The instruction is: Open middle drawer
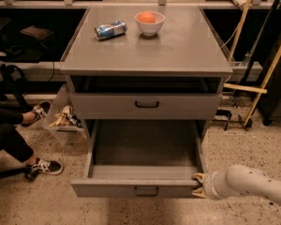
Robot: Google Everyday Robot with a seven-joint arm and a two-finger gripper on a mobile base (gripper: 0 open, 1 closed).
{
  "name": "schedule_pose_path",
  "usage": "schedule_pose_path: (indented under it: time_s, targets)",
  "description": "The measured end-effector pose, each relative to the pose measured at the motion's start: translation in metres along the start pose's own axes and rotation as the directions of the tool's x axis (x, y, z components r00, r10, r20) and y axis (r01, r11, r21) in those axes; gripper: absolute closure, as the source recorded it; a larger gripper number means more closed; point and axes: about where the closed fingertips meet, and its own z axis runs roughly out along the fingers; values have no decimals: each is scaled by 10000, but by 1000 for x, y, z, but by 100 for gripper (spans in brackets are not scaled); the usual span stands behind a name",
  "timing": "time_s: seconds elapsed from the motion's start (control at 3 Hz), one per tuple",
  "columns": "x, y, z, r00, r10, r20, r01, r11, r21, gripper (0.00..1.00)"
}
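The middle drawer is pulled far out of the grey cabinet. Its plain grey inside shows, and its flat front with a small black bar handle faces me low in the view. My gripper comes in from the lower right on a white arm. It sits at the right end of the drawer's front, its fingers closed on that corner. The drawer above is shut. Anything below the open drawer is hidden.
On the cabinet top lie a blue can on its side and a white bowl with an orange in it. A person's legs and sneakers are at the left. Wooden sticks lean at the right.
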Motion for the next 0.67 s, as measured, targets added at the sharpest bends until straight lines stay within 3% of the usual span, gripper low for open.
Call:
schedule_pose_path:
  time_s: [0.67]
  targets:
    - [2,8,-6,9999,146,24,-146,9999,62,100]
